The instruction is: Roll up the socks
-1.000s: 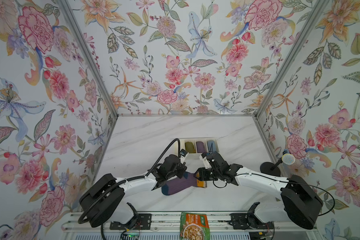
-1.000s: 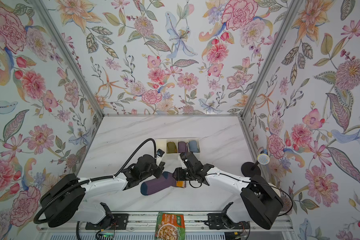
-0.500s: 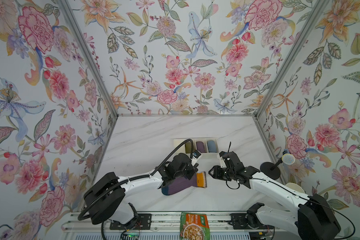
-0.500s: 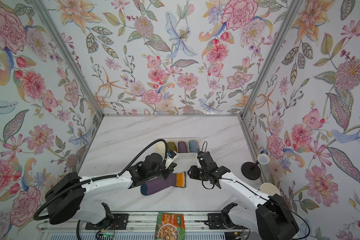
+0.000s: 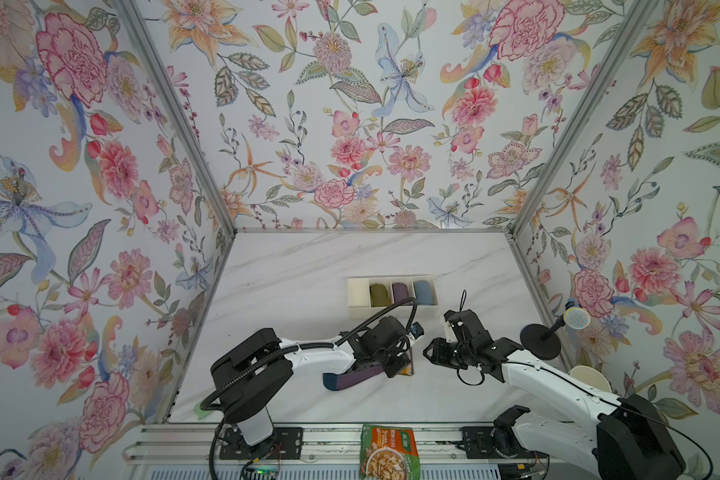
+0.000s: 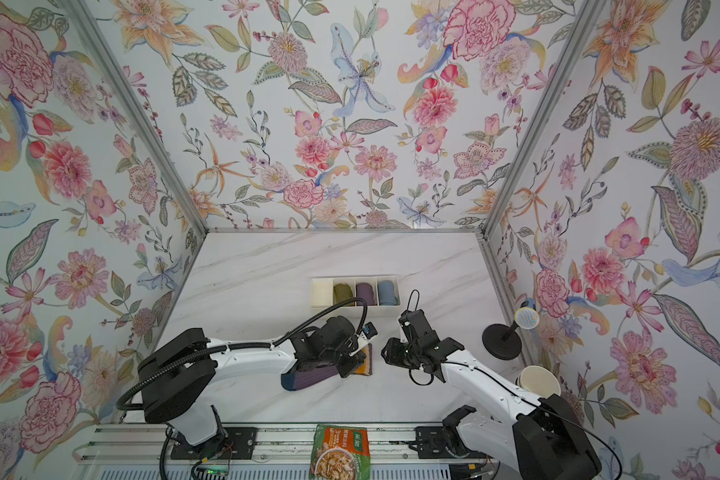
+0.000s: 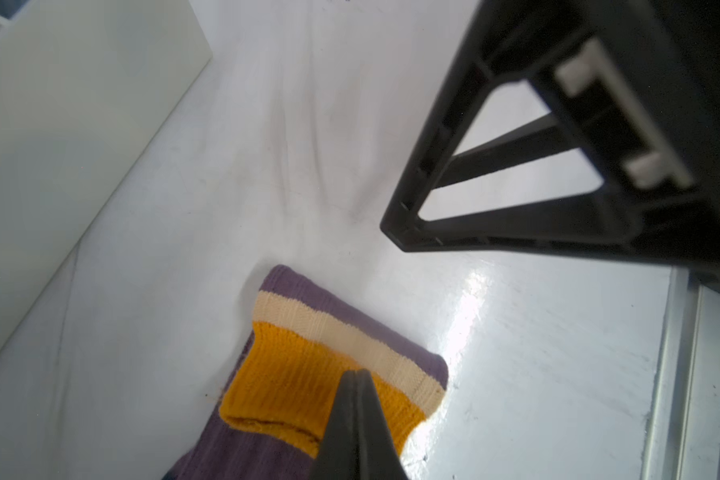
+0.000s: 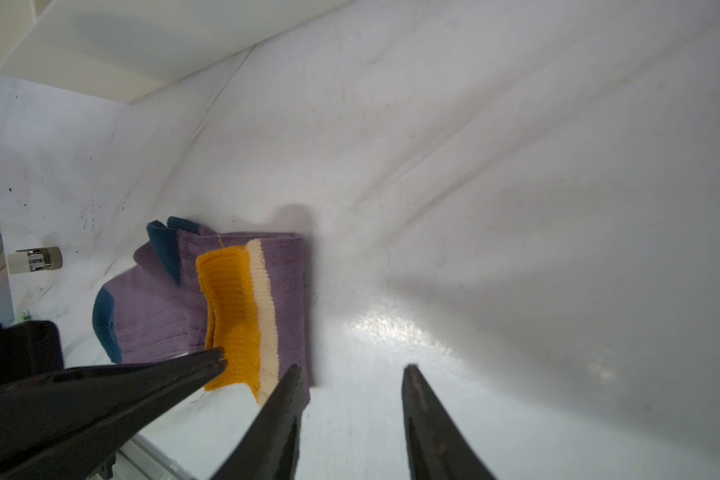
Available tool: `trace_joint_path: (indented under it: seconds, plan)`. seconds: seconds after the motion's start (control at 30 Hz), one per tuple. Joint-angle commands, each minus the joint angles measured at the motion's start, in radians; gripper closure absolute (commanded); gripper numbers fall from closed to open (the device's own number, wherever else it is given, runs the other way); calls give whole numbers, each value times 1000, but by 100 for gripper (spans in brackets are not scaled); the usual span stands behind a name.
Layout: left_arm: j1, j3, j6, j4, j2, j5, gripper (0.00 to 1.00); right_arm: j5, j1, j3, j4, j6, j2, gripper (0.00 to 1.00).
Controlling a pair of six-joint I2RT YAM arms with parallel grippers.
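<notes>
**A:** What is the left end effector [image 7: 356,395] doing?

**B:** Its jaws are fully together. The tips press on the mustard cuff of the socks [image 5: 352,379], and I can't see them gripping anything. The socks lie on the surface [image 5: 308,266], near the front of the organiser tray [image 5: 357,293]. The cuff end is folded back over the purple leg.

**A:** So the roll has barely begun?

**B:** I'd say so. There is one fold, and the navy toe end is unrolled.

**A:** And the right end effector [image 8: 352,374]?

**B:** It is partly open and empty, just beside the folded edge. Next it probably needs to catch that fold and turn it toward the toe, with the left clearing its path.
</notes>
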Motion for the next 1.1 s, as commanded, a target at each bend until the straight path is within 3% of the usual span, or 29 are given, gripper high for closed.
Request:
trace_joint_path:
  seconds: [0.0,0.63,1.07]
  plan:
    - [-5,37,-4,-65,25,5,100,-11,6,-15,19,16,10,58]
    - [7,22,-7,-102,-5,-56,100,-19,67,9,68,28,87,58]
    - [35,-7,-26,-48,-25,-36,100,-20,91,19,84,35,117,58]
